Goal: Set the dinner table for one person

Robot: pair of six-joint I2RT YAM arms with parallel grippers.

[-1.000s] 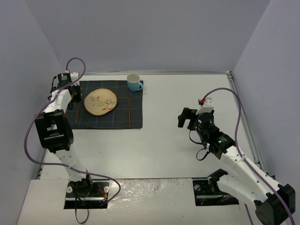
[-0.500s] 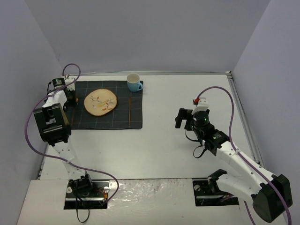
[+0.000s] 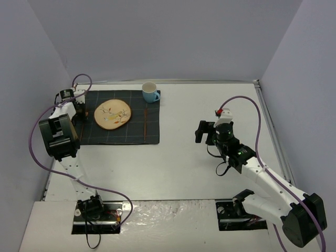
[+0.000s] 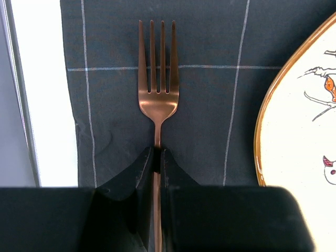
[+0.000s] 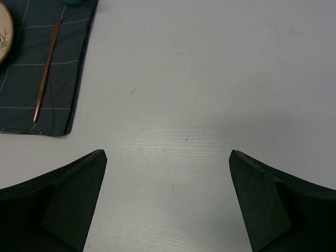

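The dinner table (image 3: pixel 199 105) is a large white top. A dark grid-lined placemat (image 3: pixel 118 134) lies at its far left and holds a tan plate (image 3: pixel 112 114), with a blue cup (image 3: pixel 150 92) at the mat's far right corner. A copper knife (image 3: pixel 145 125) lies right of the plate. My left gripper (image 4: pixel 157 155) is shut on the handle of a copper fork (image 4: pixel 157 89). The fork's tines point away over the mat (image 4: pixel 210 105), left of the plate (image 4: pixel 299 115). I cannot tell whether the fork rests on the mat. My right gripper (image 5: pixel 167 173) is open and empty over bare table.
The table's thin metal rim (image 4: pixel 16 79) runs just left of the mat. Purple walls close in the back and both sides. In the top view the right gripper (image 3: pixel 205 132) hangs at mid-table, well right of the mat. The knife (image 5: pixel 47 71) shows at the upper left of the right wrist view.
My left arm has come down, lowering its gripper near the mat's left edge. My right gripper has drifted slightly left and stays open.
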